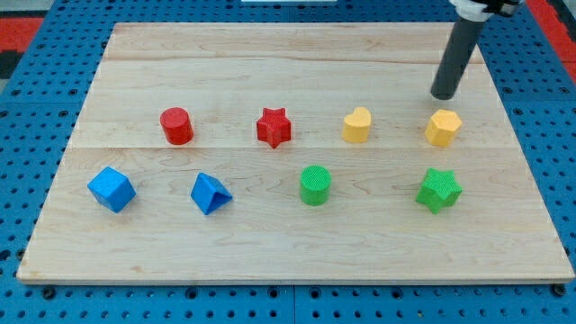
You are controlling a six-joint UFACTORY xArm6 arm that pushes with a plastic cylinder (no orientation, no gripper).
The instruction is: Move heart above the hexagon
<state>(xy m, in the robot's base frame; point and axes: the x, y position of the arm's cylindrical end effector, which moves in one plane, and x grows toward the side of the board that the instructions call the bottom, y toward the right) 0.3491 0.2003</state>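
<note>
A yellow heart (356,125) lies on the wooden board right of centre. A yellow hexagon (443,128) lies to its right, near the board's right side. My tip (444,95) is just above the hexagon toward the view's top, a short gap from it, and up and to the right of the heart. It touches neither block.
A red cylinder (177,126) and a red star (274,128) lie in the same row to the left. Below are a blue cube (112,189), a blue triangle (210,193), a green cylinder (315,185) and a green star (438,190). The board's right edge (522,135) is close.
</note>
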